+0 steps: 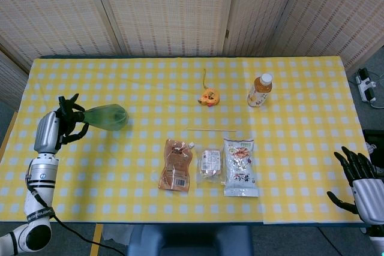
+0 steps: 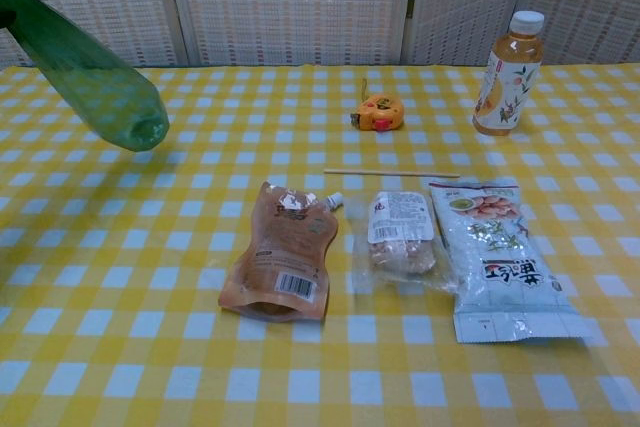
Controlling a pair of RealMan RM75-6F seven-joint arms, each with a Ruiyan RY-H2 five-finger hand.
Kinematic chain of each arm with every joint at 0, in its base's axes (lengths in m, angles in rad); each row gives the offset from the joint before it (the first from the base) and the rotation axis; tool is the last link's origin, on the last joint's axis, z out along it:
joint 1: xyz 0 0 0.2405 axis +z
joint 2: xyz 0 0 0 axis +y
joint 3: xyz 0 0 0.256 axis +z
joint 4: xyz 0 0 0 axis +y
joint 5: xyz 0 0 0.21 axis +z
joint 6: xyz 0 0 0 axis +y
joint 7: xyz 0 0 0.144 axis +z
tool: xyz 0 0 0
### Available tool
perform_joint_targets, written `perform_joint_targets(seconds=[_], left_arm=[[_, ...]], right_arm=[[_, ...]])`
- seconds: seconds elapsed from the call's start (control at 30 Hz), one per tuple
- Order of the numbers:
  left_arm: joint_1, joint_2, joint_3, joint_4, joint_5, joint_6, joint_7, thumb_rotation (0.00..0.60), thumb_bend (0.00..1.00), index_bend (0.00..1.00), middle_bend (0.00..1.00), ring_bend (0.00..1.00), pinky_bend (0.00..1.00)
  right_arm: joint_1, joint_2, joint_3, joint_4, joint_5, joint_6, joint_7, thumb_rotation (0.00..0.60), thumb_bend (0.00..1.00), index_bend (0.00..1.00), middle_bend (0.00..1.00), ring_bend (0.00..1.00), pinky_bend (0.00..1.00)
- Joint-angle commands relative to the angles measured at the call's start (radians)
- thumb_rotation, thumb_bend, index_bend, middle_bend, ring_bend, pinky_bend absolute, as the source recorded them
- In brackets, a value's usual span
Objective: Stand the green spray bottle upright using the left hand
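My left hand grips the green spray bottle by its neck at the left side of the table. The bottle hangs lifted off the cloth, tilted, with its round base pointing right and toward the table's middle. Its black spray head is buried in my fingers. In the chest view only the green spray bottle shows at the top left, base down and to the right; the hand is cut off by the frame edge. My right hand hangs open off the table's right edge, holding nothing.
On the yellow checked tablecloth lie a brown pouch, a small snack packet and a larger snack bag. A thin stick, a yellow tape measure and a tea bottle lie farther back.
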Motion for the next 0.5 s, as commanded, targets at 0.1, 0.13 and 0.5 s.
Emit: perform_joint_targets(seconds=[0.1,0.13,0.5], left_arm=[[0.012,0.127,-0.038,-0.076,-0.12,-0.139,-0.074,0.6,0.43,0.76,1.0,1.0,1.0],[0.011,0.135,-0.039,-0.078,-0.126,-0.149,-0.08,0.6,0.43,0.76,1.0,1.0,1.0],[-0.028,0.202,-0.041,-0.081,-0.228,-0.287,-0.136,0.6,0.43,0.76,1.0,1.0,1.0]], right_arm=[[0.004,-0.003,0.0,-0.001,0.006,-0.009,-0.004,0.6,0.24,0.0,0.0,0.0,0.0],[0.005,-0.003,-0.001,-0.001,0.007,-0.011,-0.004,0.6,0.24,0.0,0.0,0.0,0.0],[0.005,-0.003,0.0,0.002,0.009,0.0,0.01,0.6,0.24,0.0,0.0,0.0,0.0]])
